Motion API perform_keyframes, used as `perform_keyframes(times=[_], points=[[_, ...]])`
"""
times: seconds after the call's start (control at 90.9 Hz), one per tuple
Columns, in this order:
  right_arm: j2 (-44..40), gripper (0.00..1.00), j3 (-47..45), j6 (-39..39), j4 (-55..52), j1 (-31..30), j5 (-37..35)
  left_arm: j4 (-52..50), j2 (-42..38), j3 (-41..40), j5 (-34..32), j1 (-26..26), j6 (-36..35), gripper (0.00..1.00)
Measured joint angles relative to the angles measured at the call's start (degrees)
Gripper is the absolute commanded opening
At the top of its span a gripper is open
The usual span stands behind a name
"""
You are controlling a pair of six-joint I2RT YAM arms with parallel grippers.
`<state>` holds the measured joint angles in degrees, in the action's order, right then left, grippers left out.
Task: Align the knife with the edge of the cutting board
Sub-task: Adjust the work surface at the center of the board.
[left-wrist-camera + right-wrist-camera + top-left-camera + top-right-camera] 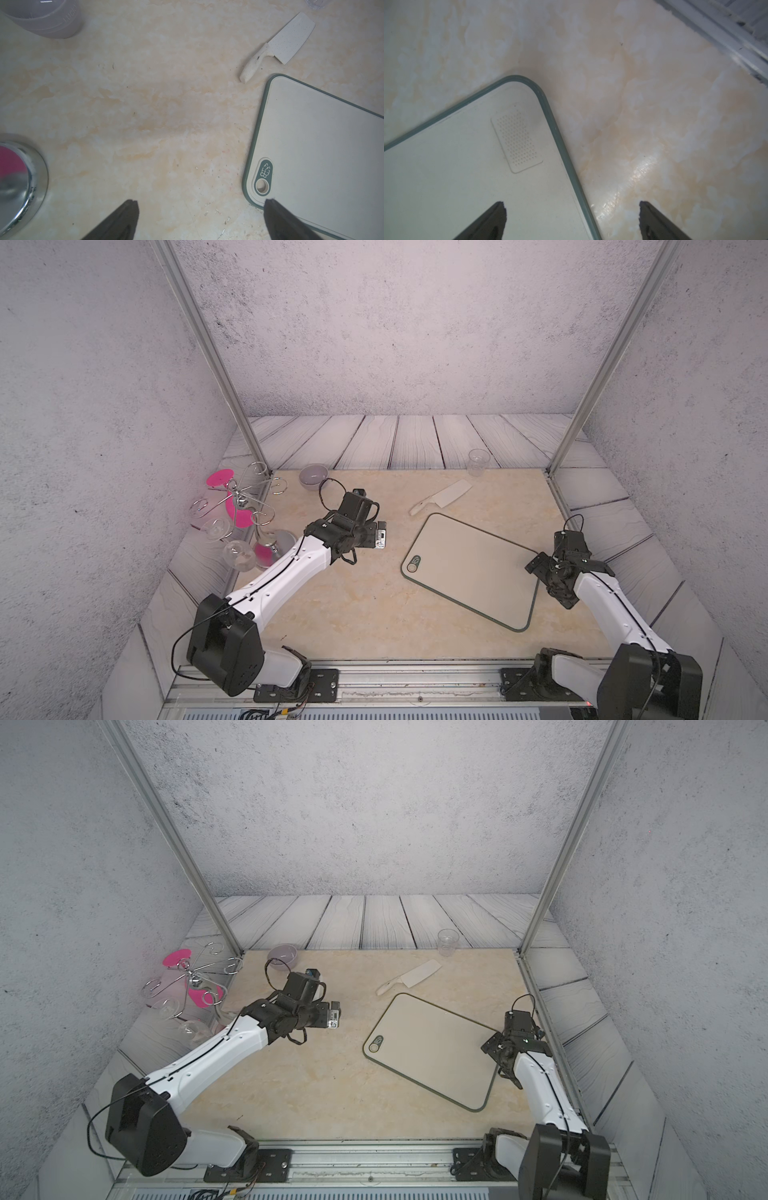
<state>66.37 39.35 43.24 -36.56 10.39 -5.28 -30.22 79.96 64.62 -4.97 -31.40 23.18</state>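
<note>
The left gripper (201, 204) is showing only its two dark fingertips in its wrist view, the rest being cut off by the frame. In both top views the fingers of either arm are hiding under the wrist housings. By the wrist view its jaws are standing wide apart and gripping nothing.

The right gripper (572, 204) is likewise gaping wide and empty. One finger is sitting over the cutting board (446, 166), its mate over bare table (654, 104). Neither is touching down.

The right wrist view is showing just one board corner with a dotted patch (517, 137). The left wrist view is giving the logo hole (263, 176) corner, with the board running out of frame.

The knife (442, 497) is appearing in the top views and the left wrist view only. It is lying flat on the table, well ahead of the left gripper, toward the right gripper's side. Its handle end is near the board's far corner but apart from it, and the blade is askew to the board's edges. From the right gripper it is lying well apart, beyond the board.
</note>
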Motion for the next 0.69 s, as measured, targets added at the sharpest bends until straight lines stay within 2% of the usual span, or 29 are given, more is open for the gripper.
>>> perform_keyframes(times=[0.308,0.484,0.693], points=[[7.7,0.99,-0.5,-0.7,4.8,9.4,8.2,-1.6,0.0,0.0,1.4,-0.6,0.0,1.0],[18.2,0.99,4.6,-3.1,5.1,9.7,14.2,-1.8,0.5,0.0,1.6,-0.6,0.0,1.0],[25.2,0.99,11.1,-6.4,8.2,9.6,21.4,-2.1,1.6,-0.3,1.7,-0.6,-0.3,1.0]])
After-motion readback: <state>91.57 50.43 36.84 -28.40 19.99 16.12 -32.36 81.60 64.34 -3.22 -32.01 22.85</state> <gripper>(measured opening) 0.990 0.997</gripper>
